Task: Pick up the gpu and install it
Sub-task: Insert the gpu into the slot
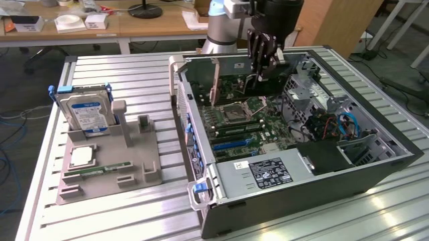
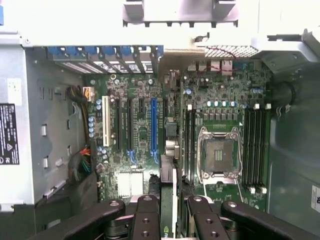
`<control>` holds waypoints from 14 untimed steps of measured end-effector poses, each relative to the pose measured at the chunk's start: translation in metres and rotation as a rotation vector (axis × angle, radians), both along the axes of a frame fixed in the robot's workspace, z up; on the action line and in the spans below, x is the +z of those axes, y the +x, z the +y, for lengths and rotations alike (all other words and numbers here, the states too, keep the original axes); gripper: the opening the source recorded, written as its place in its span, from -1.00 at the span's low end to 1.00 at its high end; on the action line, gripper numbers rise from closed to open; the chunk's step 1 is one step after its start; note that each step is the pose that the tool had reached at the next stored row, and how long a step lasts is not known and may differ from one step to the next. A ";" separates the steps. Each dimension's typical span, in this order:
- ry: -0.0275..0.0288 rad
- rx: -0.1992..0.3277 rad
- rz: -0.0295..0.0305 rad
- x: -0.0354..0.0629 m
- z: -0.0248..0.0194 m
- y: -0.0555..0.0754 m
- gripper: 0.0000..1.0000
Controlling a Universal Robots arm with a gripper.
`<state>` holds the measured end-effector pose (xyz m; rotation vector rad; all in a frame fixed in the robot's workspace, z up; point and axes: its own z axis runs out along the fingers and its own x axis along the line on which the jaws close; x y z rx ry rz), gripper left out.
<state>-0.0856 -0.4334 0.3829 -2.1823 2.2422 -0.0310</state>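
1. A big computer case [image 1: 308,196] lies open on a metal table [image 1: 120,70] with long grooves.
2. The robot arm [image 1: 221,27] reaches down over the open case from the far side.
3. The gripper [image 1: 262,74] is pinching the gpu [image 2: 168,192] between its two black fingers [image 2: 147,217]. The jaws are pulled in narrow on the thin card.
4. The gpu hangs on its edge, up above the green main board [image 2: 137,92] inside the case.
5. In the wrist view, the card shows as a thin strip, edge on. It sits over the gap between the long blue slot [image 2: 153,130] and the square chip socket [image 2: 218,152].
6. In the exterior view, the card looks dark and flat. It hangs under the fingers, just above the socket.
7. A silver power box [image 1: 264,170] with a black label sits at the near end of the case.
8. On the exterior view's left, well apart from the case, a grey holder [image 1: 137,175] rests on the table.
9. A hard drive [image 1: 84,113] with a blue label stands up in the far end of the holder.
10. A thin green memory stick [image 1: 97,171] lies flat in the holder. A small silver square chip [image 1: 82,156] lies near it.
11. Behind the table there are wooden desks [image 1: 154,25] with small boxes on them.
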 end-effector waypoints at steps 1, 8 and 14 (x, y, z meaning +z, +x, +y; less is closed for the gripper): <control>0.0000 0.000 0.0000 -0.0001 -0.0004 -0.001 -0.47; 0.0000 0.000 0.0000 -0.0009 -0.0050 -0.010 -0.47; -0.0004 0.000 0.0000 -0.0056 -0.0084 -0.014 -0.47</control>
